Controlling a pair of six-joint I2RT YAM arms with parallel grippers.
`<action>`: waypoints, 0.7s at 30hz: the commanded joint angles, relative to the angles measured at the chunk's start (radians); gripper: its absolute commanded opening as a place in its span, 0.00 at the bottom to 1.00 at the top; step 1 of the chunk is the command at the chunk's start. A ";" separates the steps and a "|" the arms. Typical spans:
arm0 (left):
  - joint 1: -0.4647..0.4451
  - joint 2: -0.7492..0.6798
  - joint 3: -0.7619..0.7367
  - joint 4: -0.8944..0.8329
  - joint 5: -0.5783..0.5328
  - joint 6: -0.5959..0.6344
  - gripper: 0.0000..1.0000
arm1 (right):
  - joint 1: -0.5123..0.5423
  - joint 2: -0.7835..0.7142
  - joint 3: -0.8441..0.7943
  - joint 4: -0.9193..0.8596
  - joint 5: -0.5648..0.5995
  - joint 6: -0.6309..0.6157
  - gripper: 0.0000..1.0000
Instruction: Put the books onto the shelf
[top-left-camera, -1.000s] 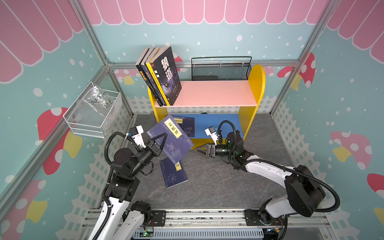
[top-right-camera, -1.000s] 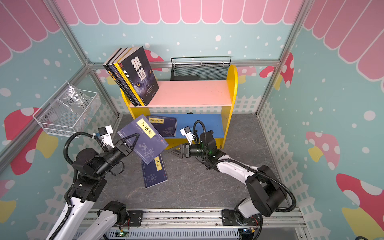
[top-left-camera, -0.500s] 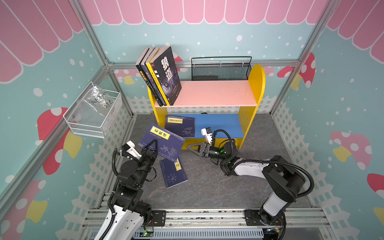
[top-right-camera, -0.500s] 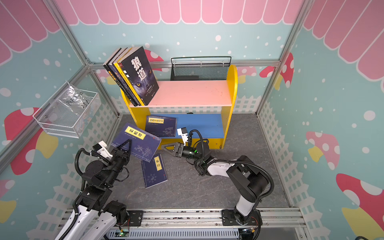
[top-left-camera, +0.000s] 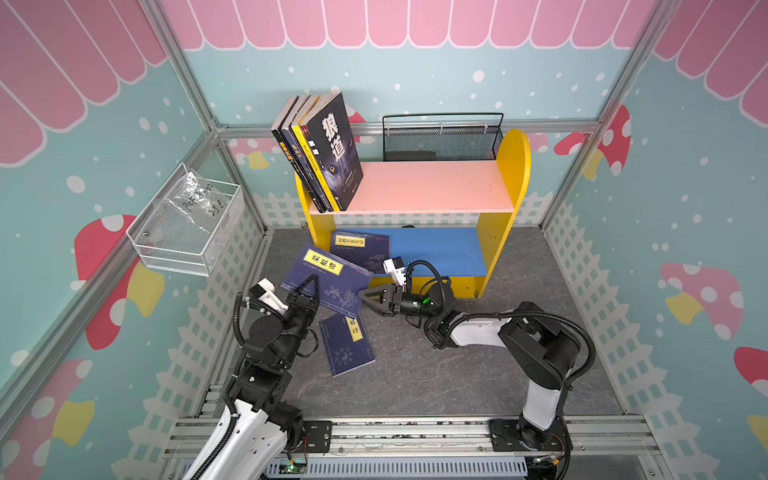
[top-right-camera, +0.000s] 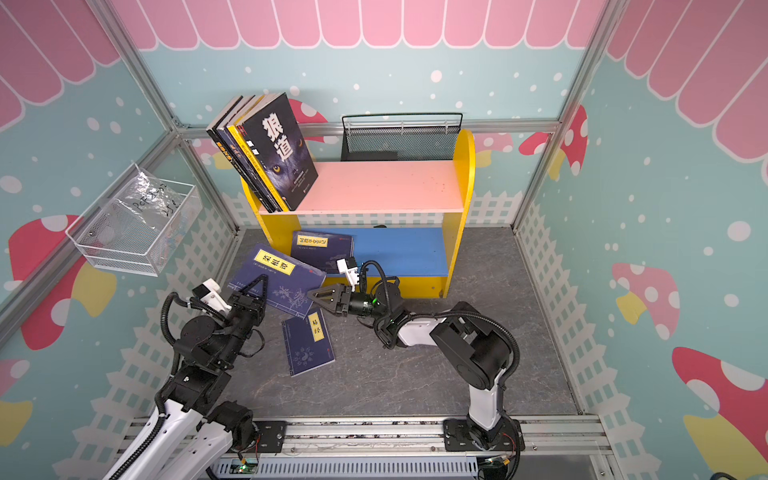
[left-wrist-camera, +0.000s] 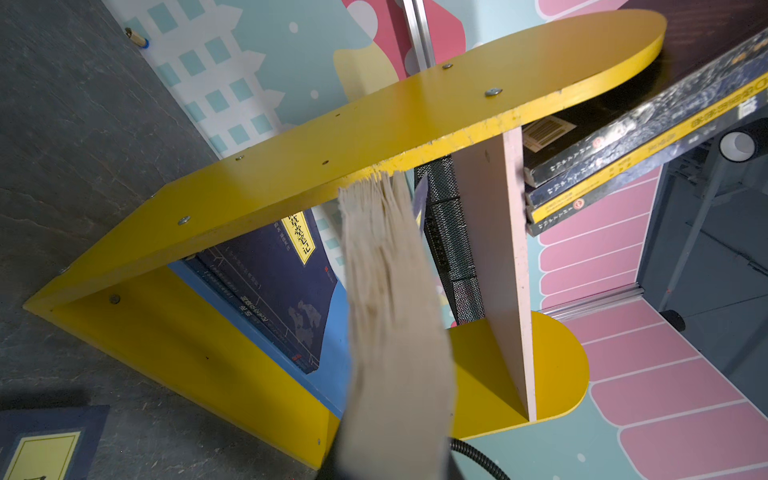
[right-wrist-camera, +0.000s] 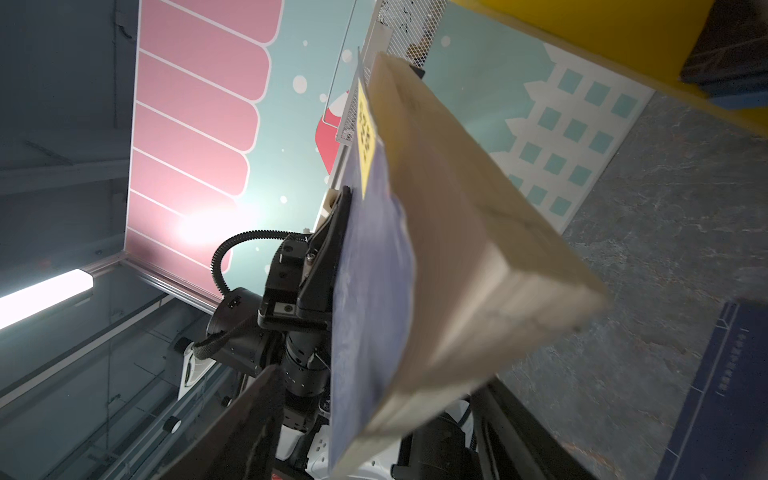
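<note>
My left gripper (top-left-camera: 309, 286) (top-right-camera: 257, 286) is shut on a navy book with a yellow label (top-left-camera: 328, 278) (top-right-camera: 278, 278), held tilted above the floor in front of the shelf (top-left-camera: 428, 187) (top-right-camera: 382, 187). My right gripper (top-left-camera: 365, 299) (top-right-camera: 313, 297) (right-wrist-camera: 386, 424) is open, and the book's right corner (right-wrist-camera: 457, 228) sits between its fingers (right-wrist-camera: 249, 415) with gaps on both sides. Another navy book (top-left-camera: 347, 345) lies flat on the floor. One navy book (top-left-camera: 361, 249) (left-wrist-camera: 274, 282) lies on the blue lower board. Several books (top-left-camera: 324, 149) (left-wrist-camera: 623, 158) lean at the pink board's left end.
A black mesh basket (top-left-camera: 440, 139) stands behind the shelf. A white wire basket (top-left-camera: 187, 228) holding a plastic bag hangs on the left wall. Metal frame posts and picket-fence walls close in the grey floor (top-left-camera: 415, 374). A rail (top-left-camera: 395, 432) runs along the front.
My left arm has sunk and drawn back a little, laying the held book flatter. My right gripper has moved left to the book's right corner, and its jaws have narrowed slightly.
</note>
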 joint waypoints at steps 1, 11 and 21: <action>-0.014 -0.004 -0.016 0.072 -0.010 -0.031 0.00 | 0.011 0.032 0.051 0.055 -0.014 0.044 0.62; -0.039 -0.008 -0.040 0.089 -0.030 -0.040 0.00 | 0.026 0.097 0.091 0.052 -0.003 0.068 0.26; -0.047 -0.093 0.010 -0.126 -0.062 0.033 0.60 | -0.050 0.024 0.029 -0.007 -0.003 0.005 0.12</action>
